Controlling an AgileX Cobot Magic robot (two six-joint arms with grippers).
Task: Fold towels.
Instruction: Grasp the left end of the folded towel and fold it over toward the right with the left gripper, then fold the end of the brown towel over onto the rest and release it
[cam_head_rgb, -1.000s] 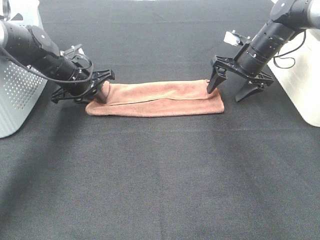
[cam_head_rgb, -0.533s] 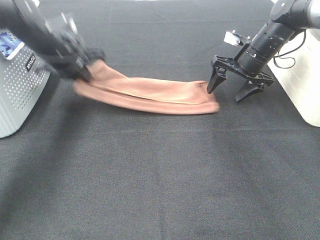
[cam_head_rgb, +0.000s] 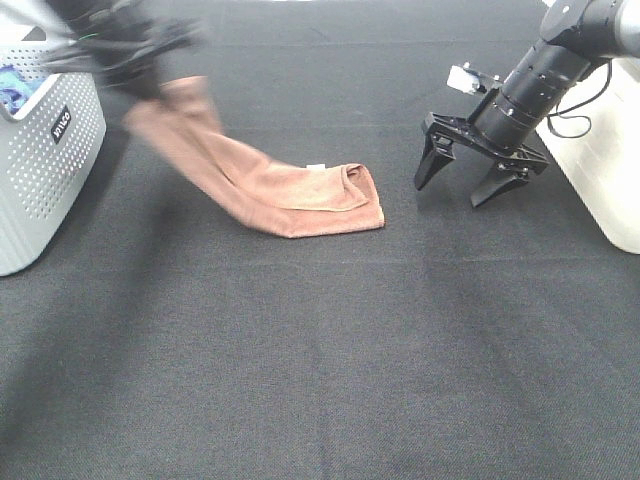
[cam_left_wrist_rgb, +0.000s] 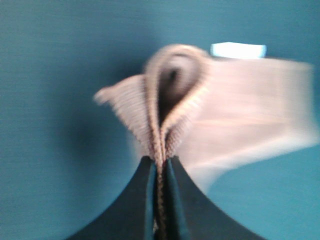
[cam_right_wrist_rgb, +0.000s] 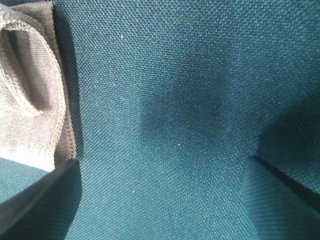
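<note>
A: One fold in, at a guess: towel (cam_head_rgb: 300, 195) doubled into a long strip, no neat packet yet. Nearest first?

B: Bare mat (cam_head_rgb: 320, 400) up front, dark, tightly woven. Then the towel's free end, flat on it, layered, slightly skewed.

A: Near the right gripper (cam_head_rgb: 450, 193)?

B: Just outside one finger, apart from it, nothing of it between the two.

A: Those fingers?

B: Spread wide, empty, tips low over the mat. Touching or not, hard to say.

A: Farther back?

B: Left gripper (cam_left_wrist_rgb: 160, 165), held high and blurred, clamped tight on the towel's other end. Pinched cloth bulging into a loop just past the fingertips, ribbed stitched hem showing. From there, sloping down to the mat.

A: Material?

B: Reddish-brown microfibre, nappy, limp. Small white tag (cam_head_rgb: 316, 167) on the far edge of the flat part. Beyond the left fingers, grey perforated basket (cam_head_rgb: 50, 150), hard plastic.

A: Left to do?

B: Probably laying the lifted end over the flat one, then squaring up. Likely some smoothing too, given the uneven edges.
</note>
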